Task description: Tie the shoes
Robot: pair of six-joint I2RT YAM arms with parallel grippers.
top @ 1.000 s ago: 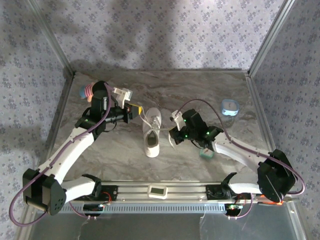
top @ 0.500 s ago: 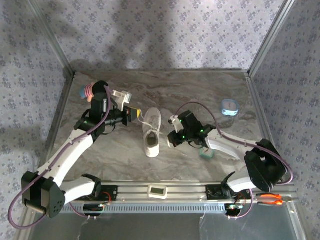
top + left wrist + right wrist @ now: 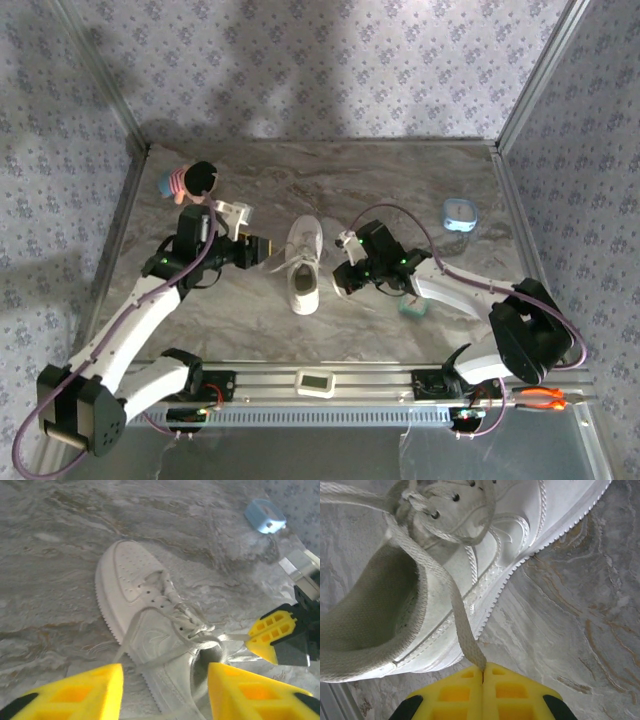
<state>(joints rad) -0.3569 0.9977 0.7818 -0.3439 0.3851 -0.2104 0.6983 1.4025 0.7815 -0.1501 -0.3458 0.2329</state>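
The white sneaker (image 3: pixel 303 262) lies in the middle of the table, toe pointing to the far side. My left gripper (image 3: pixel 262 245) stands just left of it, open, and nothing sits between its yellow fingers (image 3: pixel 75 695). A loose lace (image 3: pixel 127 637) hangs down the shoe's (image 3: pixel 145 615) side between them. My right gripper (image 3: pixel 340 272) is at the shoe's right side, shut on the other lace (image 3: pixel 455 605). That lace runs slack from the knot over the shoe's collar (image 3: pixel 380 605) into the closed fingertips (image 3: pixel 483 672). The left wrist view shows the right gripper (image 3: pixel 272 632) holding it.
A small doll (image 3: pixel 190 180) lies at the far left behind my left arm. A blue round object (image 3: pixel 460 213) sits at the far right, and a teal block (image 3: pixel 412 306) lies under my right arm. Metal-framed walls close in both sides.
My left gripper has opened, let go of its lace, and drawn slightly back toward the near side. The right gripper keeps its hold and has hardly moved in the last half second.
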